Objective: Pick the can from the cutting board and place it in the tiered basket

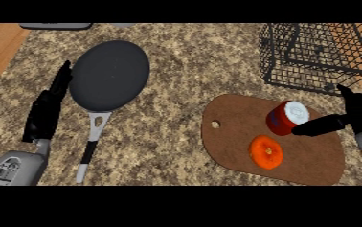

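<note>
The right hand [332, 120] reaches in from the right edge, fingers spread, one fingertip touching the red can [286, 117] without gripping it. The can stands on the brown cutting board [233, 140] beside an orange [266, 152], near the wire tiered basket [311, 53]. The left hand [48, 107] rests open, left of a dark pan [109, 75].

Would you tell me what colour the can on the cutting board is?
The can is red with a white top, seen in the head view.

Left hand [47, 107]: matte black, long slim fingers, blocky black palm section; joins a light grey forearm [20, 168] via a narrow grey wrist piece; forearm casing rounded, with darker recessed markings on its face. Right hand [332, 121]: same matte black, slender rod-like fingers; its forearm barely visible at frame edge.
</note>
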Motion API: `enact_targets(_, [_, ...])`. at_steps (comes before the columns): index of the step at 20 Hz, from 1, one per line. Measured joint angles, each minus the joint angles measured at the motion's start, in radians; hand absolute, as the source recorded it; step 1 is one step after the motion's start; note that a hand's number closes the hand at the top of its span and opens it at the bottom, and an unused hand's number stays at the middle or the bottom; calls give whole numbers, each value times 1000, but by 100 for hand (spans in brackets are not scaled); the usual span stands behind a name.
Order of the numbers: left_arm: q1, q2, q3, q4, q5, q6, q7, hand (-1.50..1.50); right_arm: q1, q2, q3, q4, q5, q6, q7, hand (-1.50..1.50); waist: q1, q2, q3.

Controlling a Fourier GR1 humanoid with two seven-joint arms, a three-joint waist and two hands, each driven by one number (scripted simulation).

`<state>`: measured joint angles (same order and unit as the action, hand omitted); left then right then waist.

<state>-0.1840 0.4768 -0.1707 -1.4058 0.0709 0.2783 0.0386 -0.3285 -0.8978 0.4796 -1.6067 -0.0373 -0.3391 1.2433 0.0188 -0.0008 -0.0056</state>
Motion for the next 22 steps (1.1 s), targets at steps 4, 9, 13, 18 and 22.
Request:
enact_targets(4, [-5, -5, -1, -11, -8, 3, 16, 0, -33, 24, 22, 41, -10, -3, 0, -150, -1, -1, 0])
enact_targets(9, [-10, -22, -4, 8, -20, 7, 10, 0, -61, 60, 45, 91, -18, -14, -1, -150, -9, 0, 0])
enact_targets(13, [5, -19, 5, 3, -19, 0, 0, 0, -81, 78, 62, 122, -24, -22, -1, -150, -9, -2, 0])
enact_targets(18, [-5, -17, 14, -5, -22, -11, 17, 0, -106, 112, 70, 168, -21, -31, 1, -150, -11, -2, 1])
enact_targets(22, [9, -15, 24, -15, -21, -19, 15, 0, -115, 145, 74, 192, -21, -36, 1, -150, -10, -4, 0])
